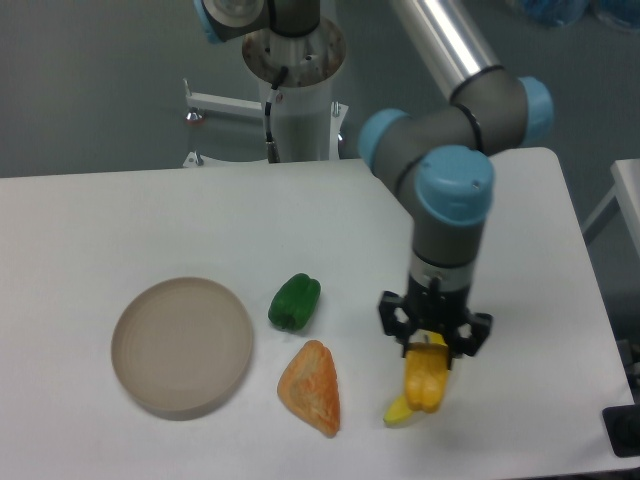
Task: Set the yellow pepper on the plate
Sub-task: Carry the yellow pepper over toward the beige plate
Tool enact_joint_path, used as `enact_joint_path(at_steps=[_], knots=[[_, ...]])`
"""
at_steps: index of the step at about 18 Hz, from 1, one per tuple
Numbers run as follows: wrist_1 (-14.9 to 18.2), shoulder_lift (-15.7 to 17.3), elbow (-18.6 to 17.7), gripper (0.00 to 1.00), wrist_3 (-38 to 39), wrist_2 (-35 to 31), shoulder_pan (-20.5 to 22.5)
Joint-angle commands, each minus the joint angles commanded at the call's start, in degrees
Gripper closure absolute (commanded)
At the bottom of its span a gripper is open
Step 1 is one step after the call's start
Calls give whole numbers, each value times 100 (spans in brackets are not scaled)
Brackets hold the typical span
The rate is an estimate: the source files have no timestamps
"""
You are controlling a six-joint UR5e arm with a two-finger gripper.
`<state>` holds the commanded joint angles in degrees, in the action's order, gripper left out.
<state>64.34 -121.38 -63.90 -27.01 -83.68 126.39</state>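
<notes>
My gripper (432,352) is shut on the yellow pepper (424,378), which hangs from the fingers above the table at centre right. The pepper covers most of the banana beneath it. The beige plate (181,346) lies flat at the left, well apart from the gripper, with nothing on it.
A green pepper (295,302) sits just right of the plate. An orange-tan pastry wedge (311,388) lies below it. Only the lower tip of the yellow banana (397,411) shows under the held pepper. The arm's base (297,80) stands at the back.
</notes>
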Motion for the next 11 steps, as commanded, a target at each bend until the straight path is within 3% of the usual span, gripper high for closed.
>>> enact_joint_path(at_steps=[3, 8, 11], knots=[[79, 193, -271, 51, 696, 176, -386], [79, 378, -755, 51, 1031, 194, -844], [35, 537, -1273, 51, 1066, 176, -1116]])
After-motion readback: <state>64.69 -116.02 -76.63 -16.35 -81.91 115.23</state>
